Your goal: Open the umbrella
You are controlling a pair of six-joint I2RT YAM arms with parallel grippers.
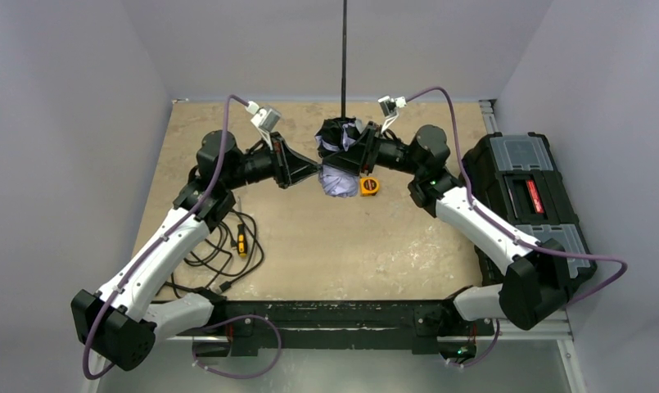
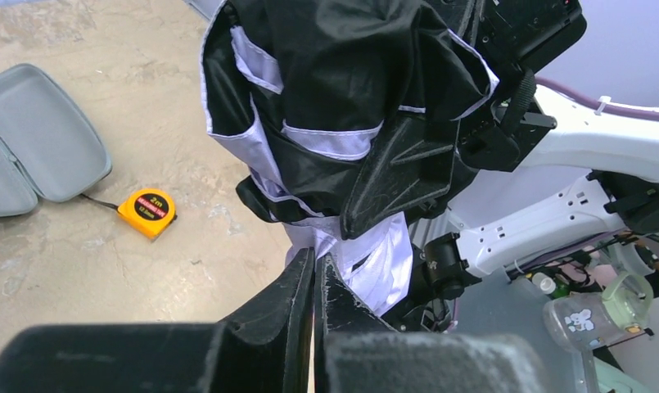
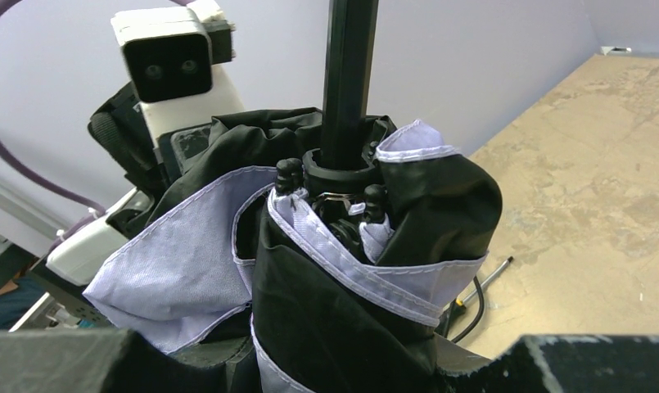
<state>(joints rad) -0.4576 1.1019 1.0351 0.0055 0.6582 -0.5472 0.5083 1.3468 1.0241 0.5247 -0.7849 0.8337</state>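
umbrella (image 1: 340, 160), limp canopy (image 3: 350, 311) on stiff shaft (image 3: 346, 74), upright over the bench (image 1: 326, 246); right end effector (image 3: 326, 354) clamps the bundle, left end effector (image 2: 316, 274) pressed together at its fold; likely best gripped at the rigid collar (image 3: 336, 168)

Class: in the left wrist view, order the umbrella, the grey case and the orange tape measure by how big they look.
1. umbrella, though it is nearest the camera, which inflates it.
2. grey case, partly cut off by the frame edge.
3. orange tape measure, clearly the smallest.
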